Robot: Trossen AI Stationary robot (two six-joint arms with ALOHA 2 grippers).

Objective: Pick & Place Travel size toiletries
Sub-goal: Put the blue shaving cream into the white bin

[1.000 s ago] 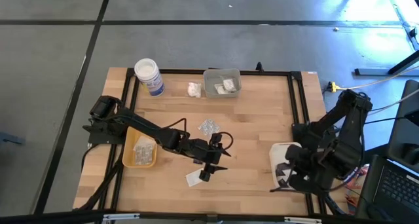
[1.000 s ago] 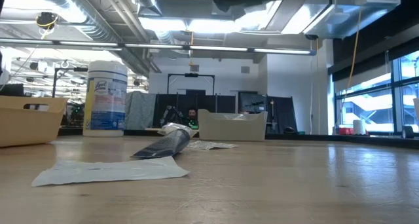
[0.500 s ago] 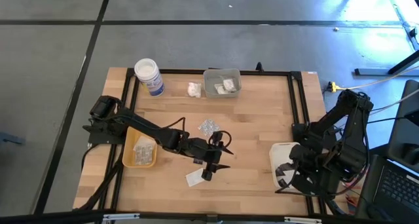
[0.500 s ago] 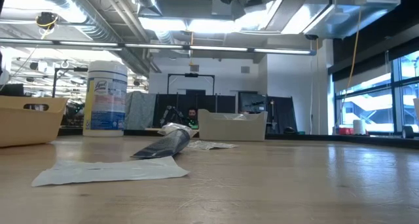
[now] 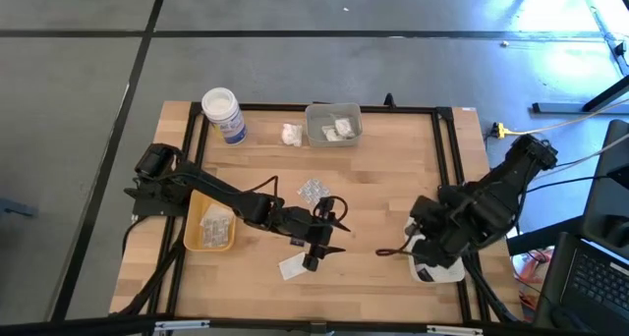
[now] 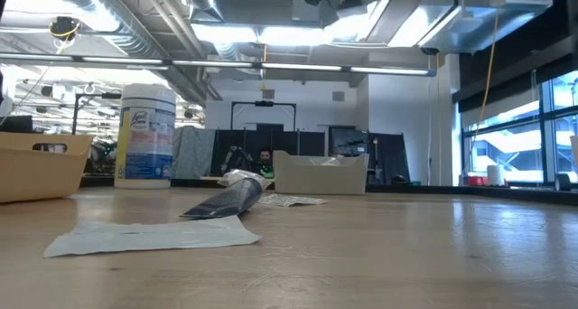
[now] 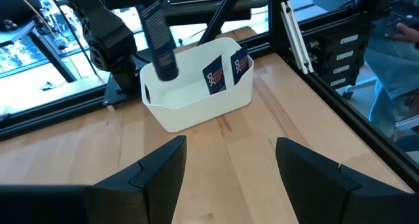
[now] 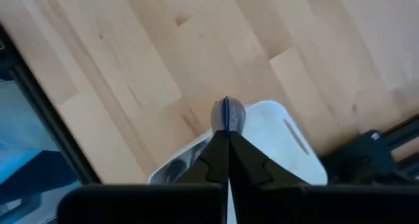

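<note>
The wooden table (image 5: 393,169) has a black frame along its edges. At the far left stands a white jar with a blue label (image 5: 223,114). Right of it lies a white lumpy packet (image 5: 291,134), just beside a clear tray (image 5: 332,136) at the far middle. A yellow tray (image 5: 210,227) sits at the left, and a white tray (image 5: 432,270) at the near right. Near the middle lies a clear blister pack (image 5: 313,190). A flat white sachet (image 5: 291,268) lies nearer, with a dark tube (image 6: 226,201) close to it.

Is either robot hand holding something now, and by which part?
The right hand pinches a small dark tube by its flat end, above the white tray. The left hand is open and empty.
</note>
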